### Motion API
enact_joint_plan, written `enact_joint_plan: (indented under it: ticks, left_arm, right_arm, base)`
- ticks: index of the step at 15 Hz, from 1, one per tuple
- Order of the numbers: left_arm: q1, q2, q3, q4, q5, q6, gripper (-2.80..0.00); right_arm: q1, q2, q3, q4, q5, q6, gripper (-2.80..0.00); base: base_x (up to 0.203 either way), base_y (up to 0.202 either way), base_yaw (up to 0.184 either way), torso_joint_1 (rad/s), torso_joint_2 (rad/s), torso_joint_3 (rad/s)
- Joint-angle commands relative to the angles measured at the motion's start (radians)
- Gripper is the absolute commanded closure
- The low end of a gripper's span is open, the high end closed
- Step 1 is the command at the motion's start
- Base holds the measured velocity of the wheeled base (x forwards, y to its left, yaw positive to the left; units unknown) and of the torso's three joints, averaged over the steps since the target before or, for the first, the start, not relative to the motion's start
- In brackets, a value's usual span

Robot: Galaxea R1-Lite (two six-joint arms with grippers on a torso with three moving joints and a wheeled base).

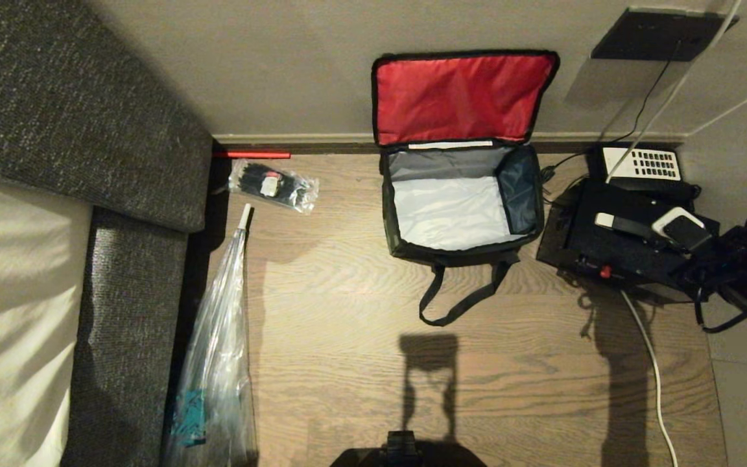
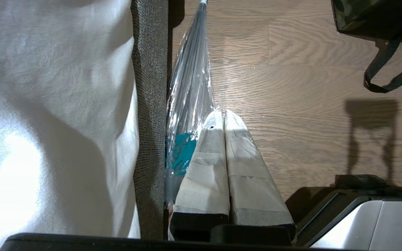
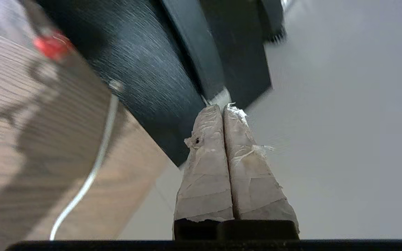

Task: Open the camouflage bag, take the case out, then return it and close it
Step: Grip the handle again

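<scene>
We see our right gripper (image 3: 223, 108) clenched on nothing, just beside the case (image 1: 613, 243), right of the camouflage bag (image 1: 461, 214).

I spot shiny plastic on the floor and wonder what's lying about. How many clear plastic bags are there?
2. A small bag of black items lies near the wall, left of the camouflage bag. A long bag lies along the sofa. More may be hidden.

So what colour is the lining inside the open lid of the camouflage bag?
Red, with black trim; the lid lining shows best in the head view.
</scene>
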Motion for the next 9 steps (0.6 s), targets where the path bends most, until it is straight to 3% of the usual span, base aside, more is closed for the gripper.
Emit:
enact_joint_plan:
  ticks: [1,3,4,6,9]
  left_arm:
    - [0.0,0.001,0.002,0.0,0.0,0.001,0.0]
    - [0.0,0.001,0.002,0.0,0.0,0.001,0.0]
    - [0.0,0.001,0.002,0.0,0.0,0.001,0.0]
    - [0.0,0.001,0.002,0.0,0.0,0.001,0.0]
    - [0.0,0.001,0.002,0.0,0.0,0.001,0.0]
  right_arm:
    - [0.003,0.024,0.012,-0.03,0.031,-0.024,0.0]
    - [-0.008,0.071,-0.003,-0.1,0.069,-0.072,0.0]
    - [-0.015,0.095,0.002,-0.14,0.082,-0.114,-2.8]
    - [-0.017,0.121,0.001,-0.211,0.114,-0.158,-2.8]
    - [-0.017,0.15,-0.016,-0.235,0.093,-0.22,-2.8]
  base:
    - [0.0,0.0,0.0,0.0,0.0,0.0]
    - [0.0,0.0,0.0,0.0,0.0,0.0]
    - [0.0,0.0,0.0,0.0,0.0,0.0]
    - [0.0,0.0,0.0,0.0,0.0,0.0]
    - [0.0,0.0,0.0,0.0,0.0,0.0]
